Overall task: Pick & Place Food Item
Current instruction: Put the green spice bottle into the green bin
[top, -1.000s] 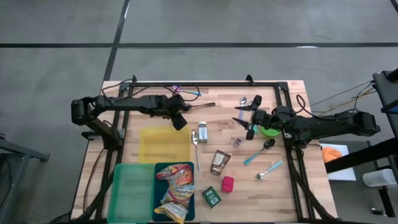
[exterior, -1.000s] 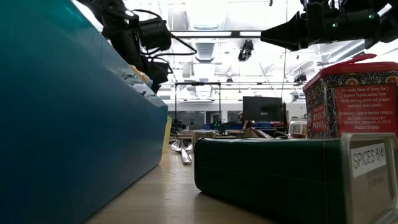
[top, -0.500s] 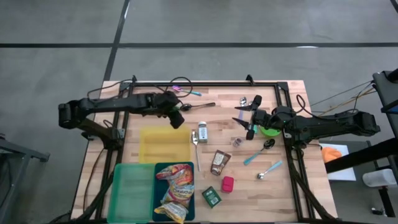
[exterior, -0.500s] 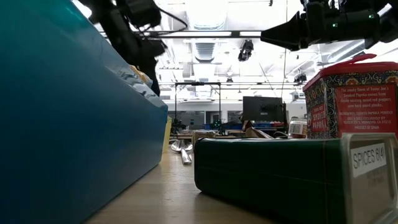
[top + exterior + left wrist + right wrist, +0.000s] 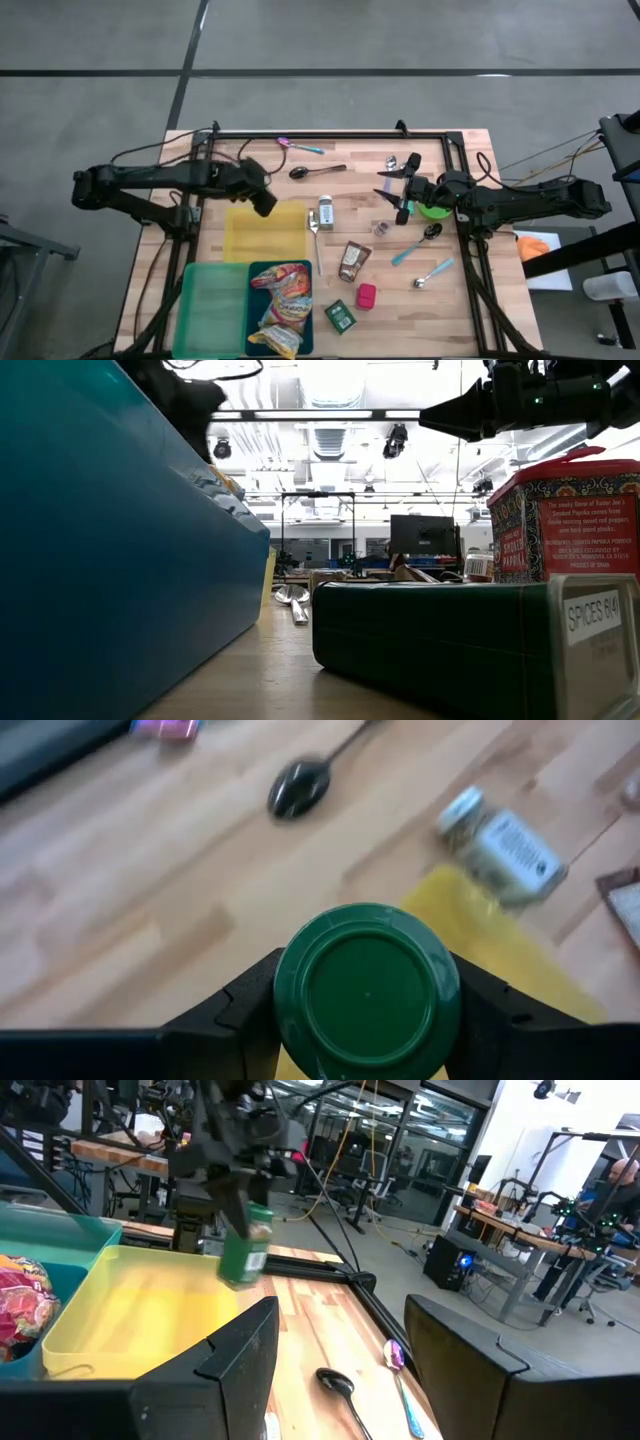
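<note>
Jar point(image 5: 366, 990) is held over the tray's point(image 5: 262, 238) rear corner. Two bins point(image 5: 246, 305) are set before the tray. Spoons point(image 5: 432, 255) are scattered at the counter's point(image 5: 430, 315) right.

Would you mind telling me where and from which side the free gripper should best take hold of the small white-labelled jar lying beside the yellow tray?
Grip the white-labelled jar across its body, coming straight down from above: it lies on its side on the table.

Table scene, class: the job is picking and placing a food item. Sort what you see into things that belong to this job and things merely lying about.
In the job:
- left gripper, shut on the green-lidded jar
- yellow tray, just below the jar

Lying about:
- black spoon
- small white-labelled bottle
- green spice tin
- red tin
- teal bin with snack bags
- right gripper, open, waiting
</note>
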`<state>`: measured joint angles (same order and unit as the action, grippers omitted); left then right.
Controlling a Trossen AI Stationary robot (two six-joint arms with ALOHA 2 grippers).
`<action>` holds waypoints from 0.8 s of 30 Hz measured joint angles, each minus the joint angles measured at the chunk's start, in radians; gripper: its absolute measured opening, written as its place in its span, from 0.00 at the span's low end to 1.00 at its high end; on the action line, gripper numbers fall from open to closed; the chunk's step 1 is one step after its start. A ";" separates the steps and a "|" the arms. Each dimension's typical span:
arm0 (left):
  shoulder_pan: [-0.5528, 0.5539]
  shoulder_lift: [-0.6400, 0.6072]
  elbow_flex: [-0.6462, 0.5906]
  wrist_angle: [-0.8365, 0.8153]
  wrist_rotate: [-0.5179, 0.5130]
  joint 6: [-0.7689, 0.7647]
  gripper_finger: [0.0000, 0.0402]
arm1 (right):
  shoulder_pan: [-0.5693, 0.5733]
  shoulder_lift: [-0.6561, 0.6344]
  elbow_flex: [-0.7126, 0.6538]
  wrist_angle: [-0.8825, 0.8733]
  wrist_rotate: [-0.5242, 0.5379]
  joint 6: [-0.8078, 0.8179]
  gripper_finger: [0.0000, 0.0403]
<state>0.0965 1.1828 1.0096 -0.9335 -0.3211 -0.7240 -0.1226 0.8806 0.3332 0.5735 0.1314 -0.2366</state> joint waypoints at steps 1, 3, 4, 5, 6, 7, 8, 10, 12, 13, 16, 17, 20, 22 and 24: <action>-0.023 -0.009 0.000 -0.032 -0.002 -0.044 0.49 | 0.000 0.000 0.000 0.000 0.000 0.000 0.53; -0.073 -0.024 0.000 -0.078 -0.010 -0.124 0.49 | 0.000 0.000 0.000 0.000 0.000 0.000 0.53; -0.103 -0.029 0.000 -0.096 -0.021 -0.166 0.49 | 0.000 0.000 0.000 0.000 0.000 0.000 0.53; -0.134 -0.035 0.000 -0.113 -0.030 -0.210 0.49 | 0.000 0.000 0.000 0.000 0.000 0.000 0.53; -0.166 -0.039 0.000 -0.128 -0.040 -0.254 0.49 | 0.000 0.000 0.000 0.000 0.000 0.000 0.53; -0.201 -0.044 0.000 -0.141 -0.050 -0.301 0.49 | 0.000 0.000 0.000 0.000 0.000 0.000 0.53; -0.239 -0.048 0.000 -0.156 -0.060 -0.350 0.49 | 0.000 0.000 0.000 0.000 0.000 0.000 0.53; -0.318 -0.050 0.001 -0.195 -0.082 -0.464 0.49 | 0.000 0.000 0.000 0.000 0.000 0.000 0.53; -0.405 -0.048 0.008 -0.238 -0.101 -0.587 0.49 | 0.000 0.000 0.000 0.000 0.000 0.000 0.53; -0.451 -0.044 0.010 -0.257 -0.114 -0.651 0.49 | 0.000 0.000 0.000 0.000 0.000 0.000 0.53; -0.587 -0.029 0.014 -0.319 -0.137 -0.858 0.49 | 0.000 0.000 0.000 0.000 0.000 0.000 0.53; -0.630 -0.022 0.015 -0.340 -0.138 -0.929 0.49 | 0.000 -0.001 0.000 0.000 0.000 0.000 0.53; -0.758 0.006 0.028 -0.406 -0.137 -1.125 0.49 | 0.000 -0.001 0.000 0.000 0.000 0.000 0.53; -0.836 0.029 0.043 -0.446 -0.124 -1.234 0.49 | 0.000 -0.001 0.000 0.000 0.000 0.000 0.53; -0.905 0.054 0.066 -0.487 -0.105 -1.327 0.49 | 0.000 -0.001 0.000 0.000 0.000 0.000 0.53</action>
<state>-0.8081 1.2366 1.0756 -1.4207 -0.4257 -2.0510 -0.1226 0.8799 0.3332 0.5735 0.1314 -0.2367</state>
